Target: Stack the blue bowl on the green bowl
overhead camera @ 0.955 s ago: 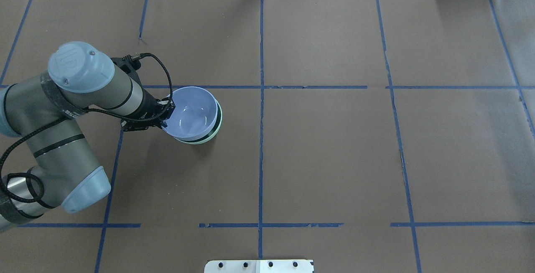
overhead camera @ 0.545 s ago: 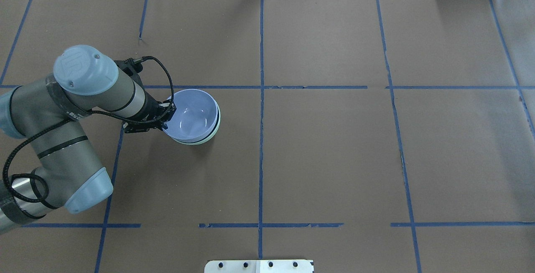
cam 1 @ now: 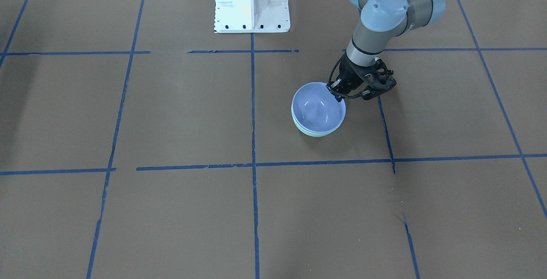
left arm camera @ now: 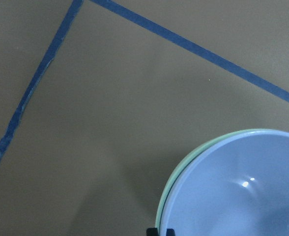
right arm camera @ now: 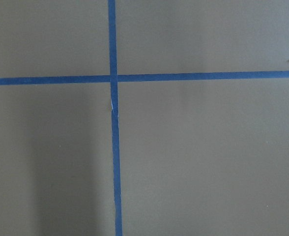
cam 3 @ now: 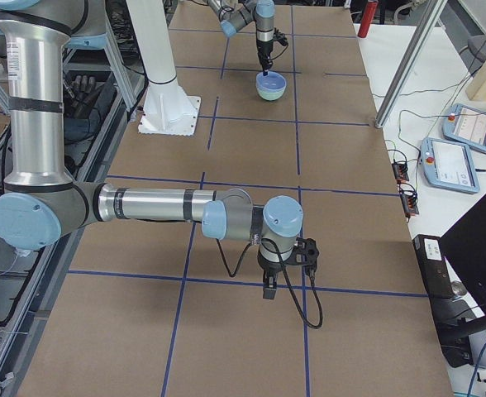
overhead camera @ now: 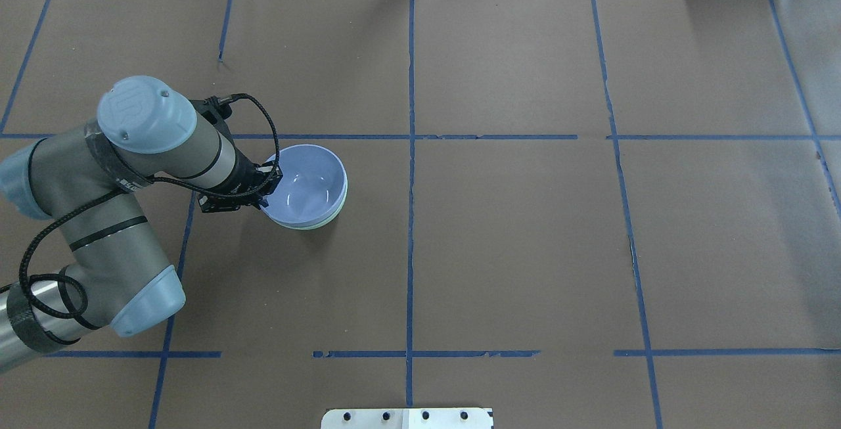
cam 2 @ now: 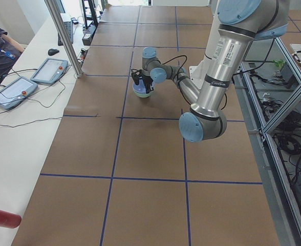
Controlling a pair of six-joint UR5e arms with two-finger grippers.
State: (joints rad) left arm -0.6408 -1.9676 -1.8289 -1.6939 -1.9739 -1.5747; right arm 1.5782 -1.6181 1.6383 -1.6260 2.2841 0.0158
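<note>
Inside the green bowl (cam 1: pixel 317 134) sits the blue bowl (cam 1: pixel 318 107).

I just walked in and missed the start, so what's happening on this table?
The robot's left gripper pinches the blue bowl by its rim. That bowl sits nested inside the green bowl on the table, so the stack looks made, though the gripper has not yet let go. The right gripper hangs over the table far from the bowls. Whether it is open is unclear.

Even bright light, soft shadows — sharp
</note>
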